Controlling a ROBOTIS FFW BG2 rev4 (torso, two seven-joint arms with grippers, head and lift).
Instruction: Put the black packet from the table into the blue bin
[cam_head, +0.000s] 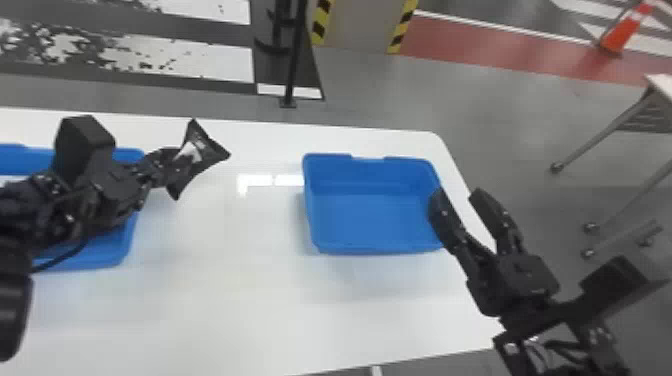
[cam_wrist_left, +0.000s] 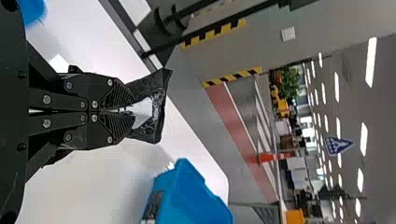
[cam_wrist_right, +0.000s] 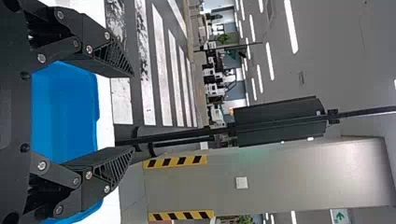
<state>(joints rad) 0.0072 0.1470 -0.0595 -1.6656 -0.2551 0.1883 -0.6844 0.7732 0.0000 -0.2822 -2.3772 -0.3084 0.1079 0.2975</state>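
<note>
Leftmost, we have one blue bin toward the left of the table. Our left gripper has its jaws clamped on the one black packet, above the tabletop near the far edge. A wide strip of room separates the two bins. The second bin sits near the far right corner; our right gripper, jaws apart, hangs around the right edge.
</note>
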